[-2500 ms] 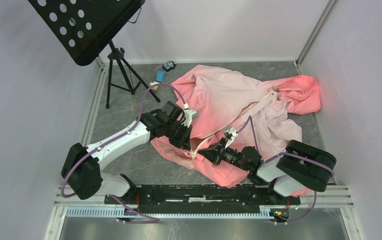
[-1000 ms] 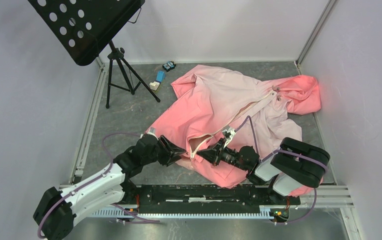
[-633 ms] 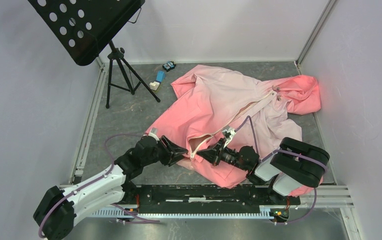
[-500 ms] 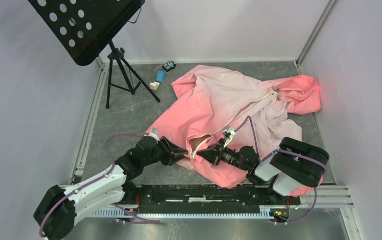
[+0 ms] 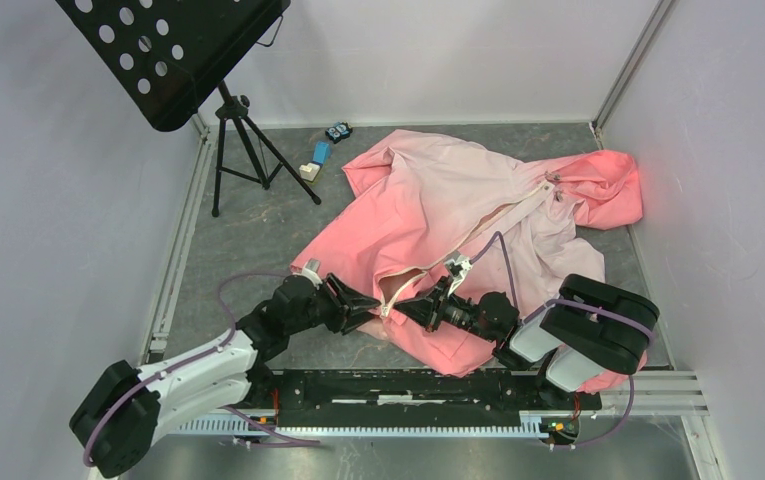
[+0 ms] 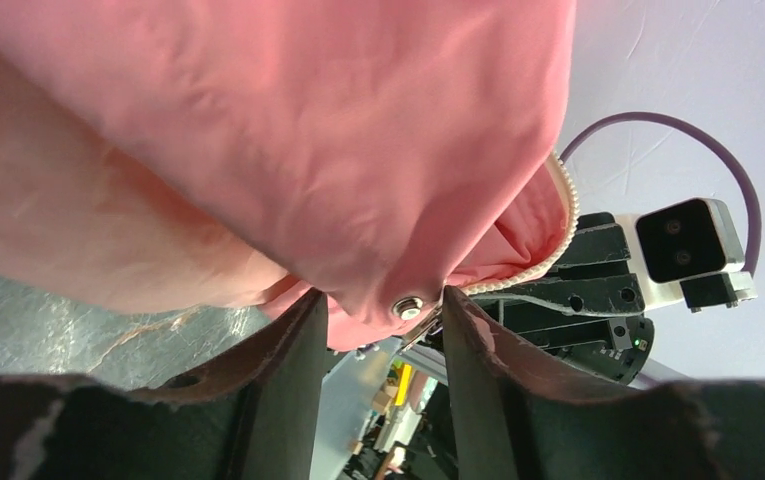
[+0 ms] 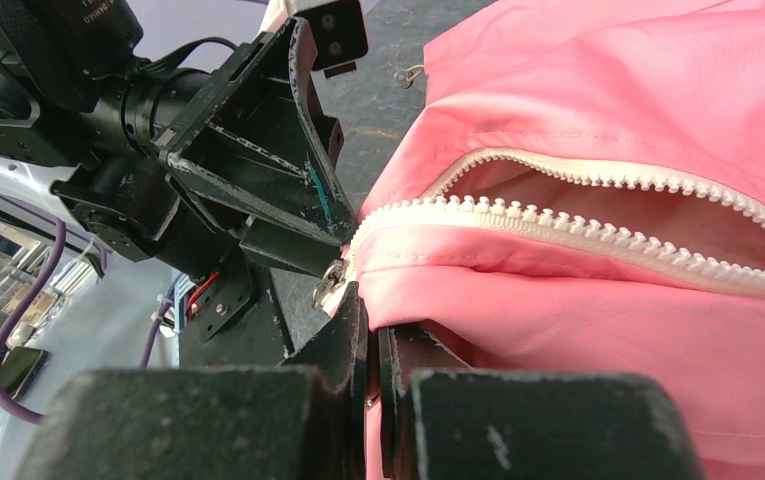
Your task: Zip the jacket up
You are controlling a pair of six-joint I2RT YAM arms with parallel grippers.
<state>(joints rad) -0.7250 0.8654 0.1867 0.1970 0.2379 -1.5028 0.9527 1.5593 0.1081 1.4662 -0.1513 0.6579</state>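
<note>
Beyond the left fingers [image 5: 358, 300] and the right fingers [image 5: 416, 308], the grey counter [image 5: 248, 230] carries the jacket [image 5: 448, 190]. It spreads from both sets of fingertips toward the far right corner, coral at the near hem and the hood, pale pink in between. Well off to the left of the left fingers, a black stand [image 5: 173, 50] with a perforated desk rises on a tripod at the counter's far left.

The two sets of fingers face each other at the jacket's near hem, close together but apart. The cream zipper [image 7: 558, 232] starts just beyond the right fingers and runs away from them up the front. By the fingertips its two rows of teeth stand apart, with pale lining showing in the gap.

The right fingers are clenched, pinching the hem fold right under the zipper's lower end. The left fingers are released and about half open, and the hem corner reaches into the gap between their tips. I cannot tell whether either tip touches the cloth.

Some small blocks [image 5: 318, 153] lie well beyond the left fingers, near the stand's feet. A metal snap [image 6: 405, 307] on the hem corner sits midway between the left fingertips. A small metal piece [image 7: 328, 283] sits at the zipper's end, just beyond the right fingertips.
</note>
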